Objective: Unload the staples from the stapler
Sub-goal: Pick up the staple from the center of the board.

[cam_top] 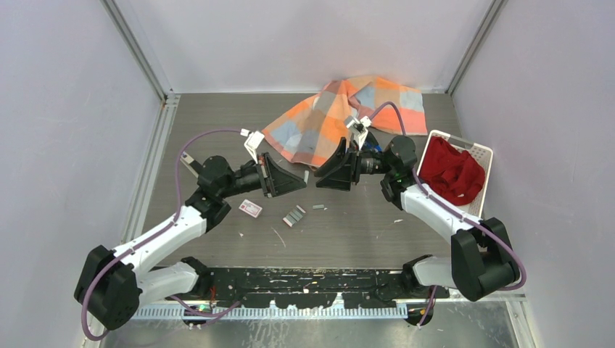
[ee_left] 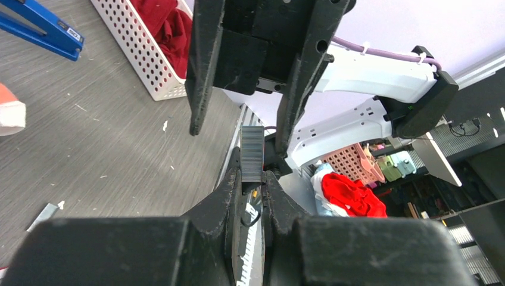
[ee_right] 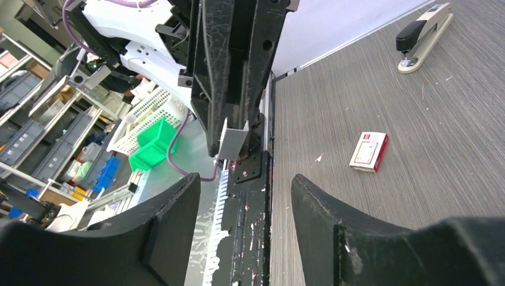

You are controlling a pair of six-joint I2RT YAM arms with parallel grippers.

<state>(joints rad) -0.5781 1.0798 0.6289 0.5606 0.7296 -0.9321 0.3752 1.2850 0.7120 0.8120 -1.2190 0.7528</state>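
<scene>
The blue stapler (ee_left: 43, 27) lies on the table near the white basket. In the top view only a bit of blue (cam_top: 372, 158) shows under my right wrist. My left gripper (ee_left: 252, 174) is shut on a grey strip of staples (ee_left: 252, 152) and holds it above the table mid-centre (cam_top: 304, 176). The strip also shows in the right wrist view (ee_right: 233, 140). My right gripper (ee_right: 244, 179) is open and empty. It faces the left gripper tip to tip (cam_top: 318, 180), its fingers (ee_left: 201, 77) either side of the strip's line. Loose staple strips (cam_top: 294, 215) lie on the table.
A white-and-red box (cam_top: 251, 209) (ee_right: 369, 151) lies left of the loose strips. A larger beige-and-black stapler (ee_right: 423, 33) sits at the far left (cam_top: 187, 161). The checked cloth (cam_top: 341, 119) is at the back. A white basket (cam_top: 481, 154) holds red cloth on the right.
</scene>
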